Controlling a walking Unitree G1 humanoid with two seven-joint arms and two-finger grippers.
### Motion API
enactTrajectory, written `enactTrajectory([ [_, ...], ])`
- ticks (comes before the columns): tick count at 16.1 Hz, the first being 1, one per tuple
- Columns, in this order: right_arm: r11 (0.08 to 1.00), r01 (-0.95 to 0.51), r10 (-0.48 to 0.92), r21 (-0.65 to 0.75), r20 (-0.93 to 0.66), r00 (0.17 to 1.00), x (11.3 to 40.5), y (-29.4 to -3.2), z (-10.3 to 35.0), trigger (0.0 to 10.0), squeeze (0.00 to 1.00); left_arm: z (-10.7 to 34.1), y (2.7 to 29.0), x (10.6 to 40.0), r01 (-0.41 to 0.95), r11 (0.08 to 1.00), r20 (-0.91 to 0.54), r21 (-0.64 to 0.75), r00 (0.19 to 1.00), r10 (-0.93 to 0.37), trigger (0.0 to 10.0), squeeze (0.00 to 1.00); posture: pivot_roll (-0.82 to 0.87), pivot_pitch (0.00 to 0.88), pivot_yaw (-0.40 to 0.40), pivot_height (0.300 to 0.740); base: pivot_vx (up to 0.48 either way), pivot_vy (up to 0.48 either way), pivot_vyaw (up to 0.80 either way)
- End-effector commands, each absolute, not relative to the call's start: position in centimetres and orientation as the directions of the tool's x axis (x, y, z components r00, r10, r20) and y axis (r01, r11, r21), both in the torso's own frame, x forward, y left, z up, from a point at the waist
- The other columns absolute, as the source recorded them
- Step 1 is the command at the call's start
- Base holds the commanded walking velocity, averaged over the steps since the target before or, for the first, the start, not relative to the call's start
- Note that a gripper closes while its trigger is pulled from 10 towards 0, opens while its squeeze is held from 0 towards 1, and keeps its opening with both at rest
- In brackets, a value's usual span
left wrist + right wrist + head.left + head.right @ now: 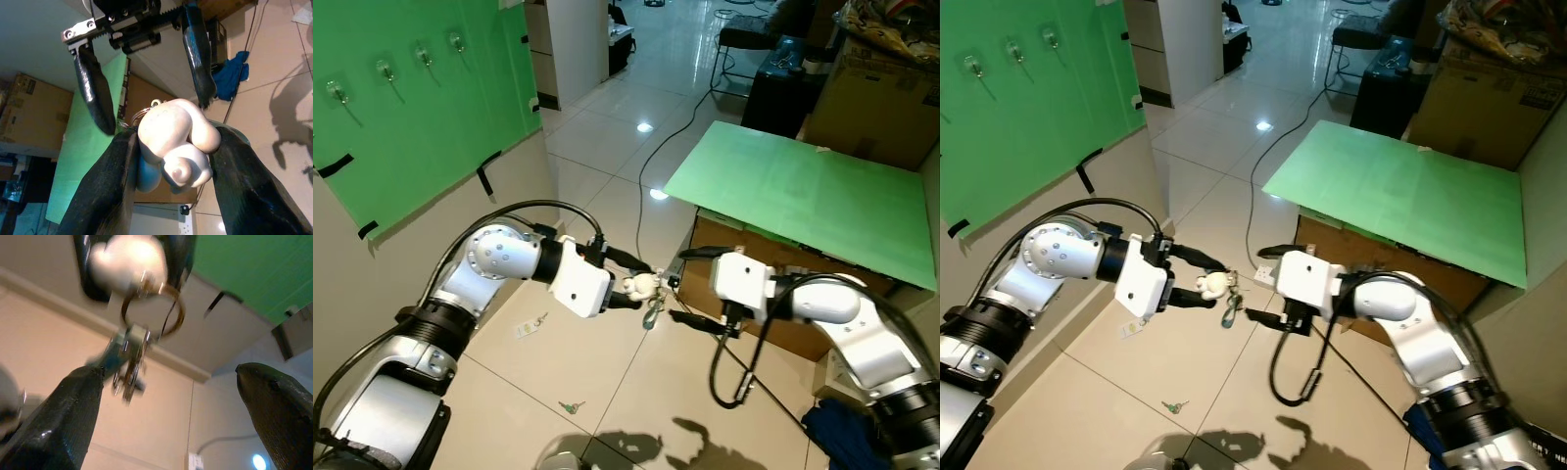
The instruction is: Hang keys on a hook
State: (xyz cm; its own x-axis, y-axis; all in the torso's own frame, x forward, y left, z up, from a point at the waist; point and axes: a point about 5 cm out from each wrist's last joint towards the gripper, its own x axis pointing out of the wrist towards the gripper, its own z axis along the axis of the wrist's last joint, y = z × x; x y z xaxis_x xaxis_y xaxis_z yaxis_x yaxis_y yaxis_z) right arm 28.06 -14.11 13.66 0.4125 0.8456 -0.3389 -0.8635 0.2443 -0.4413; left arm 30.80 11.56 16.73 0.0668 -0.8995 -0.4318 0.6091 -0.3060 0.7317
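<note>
A white smooth charm (642, 286) sits pinched between the fingers of my left gripper (638, 285), held out over the tiled floor. A metal ring (152, 308) and a bunch of keys (652, 315) dangle below the charm. My right gripper (691, 288) is open, facing the left one, its two fingers (95, 93) spread on either side of the ring and keys without touching them. Several clear hooks (386, 70) stick on the green wall panel (431, 137) at the far left, well away from both grippers.
A green-topped cardboard stand (803, 186) lies ahead on the right. A loose key (571, 406) and a small tag (530, 326) lie on the floor tiles. A blue cloth (842, 431) is at the lower right; a black cable (671, 127) crosses the floor.
</note>
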Motion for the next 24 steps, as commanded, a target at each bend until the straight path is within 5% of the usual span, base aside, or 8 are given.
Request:
enactTrajectory([
  [1, 0.286, -0.842, 0.856, -0.457, -0.273, 0.439, 28.4, -13.8, 14.9, 10.0, 0.00, 17.6, 11.3, 30.8, 0.580, -0.301, -0.411, 0.757, 0.065, -0.909, 10.0, 0.00, -0.06, 0.000, 0.026, 0.740, 0.000, 0.000, 0.00],
  [4, 0.348, -0.827, 0.869, -0.442, -0.180, 0.462, 28.5, -12.2, 15.0, 10.0, 0.00, 17.8, 10.9, 30.7, 0.589, -0.272, -0.375, 0.761, 0.058, -0.925, 10.0, 0.00, -0.06, 0.000, 0.026, 0.740, 0.000, 0.000, 0.00],
  [13, 0.335, -0.860, 0.892, -0.384, -0.166, 0.421, 27.1, -10.4, 13.7, 10.0, 0.00, 17.6, 10.6, 30.4, 0.610, -0.246, -0.354, 0.753, 0.060, -0.933, 10.0, 0.00, -0.06, 0.000, 0.024, 0.740, 0.000, 0.000, 0.00],
  [16, 0.397, -0.847, 0.881, -0.354, -0.112, 0.460, 26.4, -12.5, 15.7, 10.0, 0.00, 17.1, 11.4, 30.3, 0.625, -0.246, -0.376, 0.741, 0.082, -0.923, 10.0, 0.00, -0.05, 0.000, 0.015, 0.740, 0.000, 0.000, 0.00],
  [24, 0.452, -0.837, 0.848, -0.308, -0.144, 0.511, 26.4, -13.0, 14.2, 10.0, 0.00, 17.0, 11.1, 30.4, 0.633, -0.240, -0.374, 0.736, 0.085, -0.923, 10.0, 0.00, -0.07, 0.000, 0.028, 0.740, 0.000, 0.000, 0.00],
])
